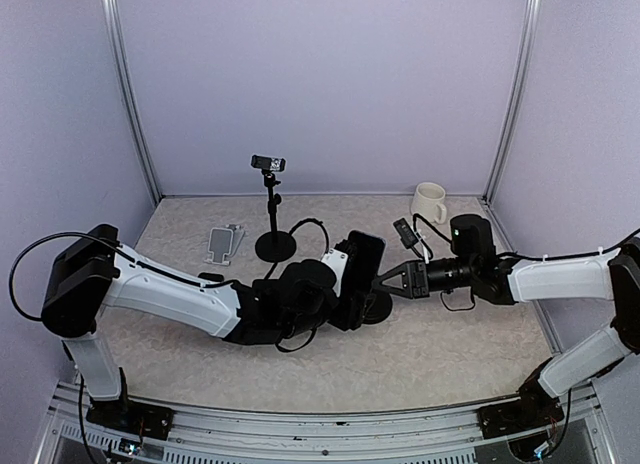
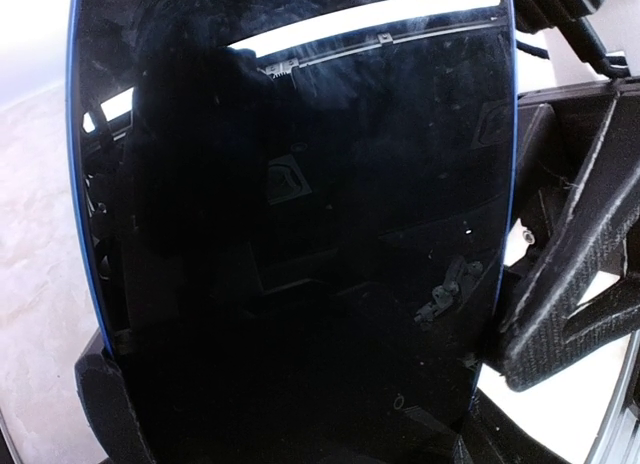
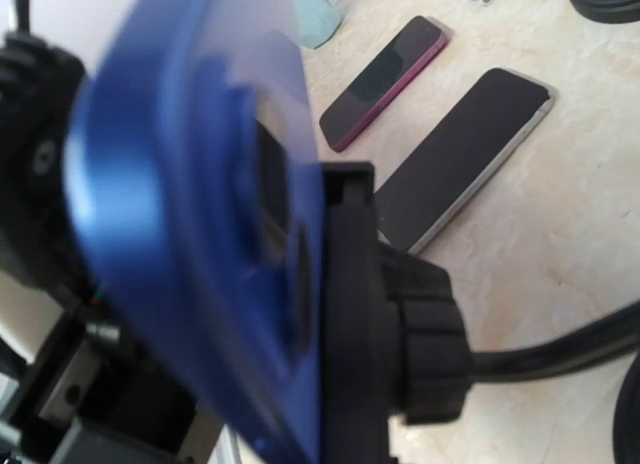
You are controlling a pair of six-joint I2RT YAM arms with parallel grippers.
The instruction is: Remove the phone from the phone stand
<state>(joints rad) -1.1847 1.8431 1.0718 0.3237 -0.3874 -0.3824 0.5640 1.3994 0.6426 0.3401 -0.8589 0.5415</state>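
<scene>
The top view looks down from behind over the whole table [image 1: 450,354]. Both wrist views crowd the phone [image 2: 300,234]: left faces its screen, right its back.

Blurred blue phone [image 3: 170,214], close up, in black stand [image 3: 390,324]. Beyond, flat on table [image 3: 570,224]: magenta phone [image 3: 385,79] beside grey phone [image 3: 465,154].

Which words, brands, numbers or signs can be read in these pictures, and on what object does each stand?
None can be read.
The phone shows a dark, blank screen.
The mug looks plain.
Any marking on the small camera is too small to read.
</scene>
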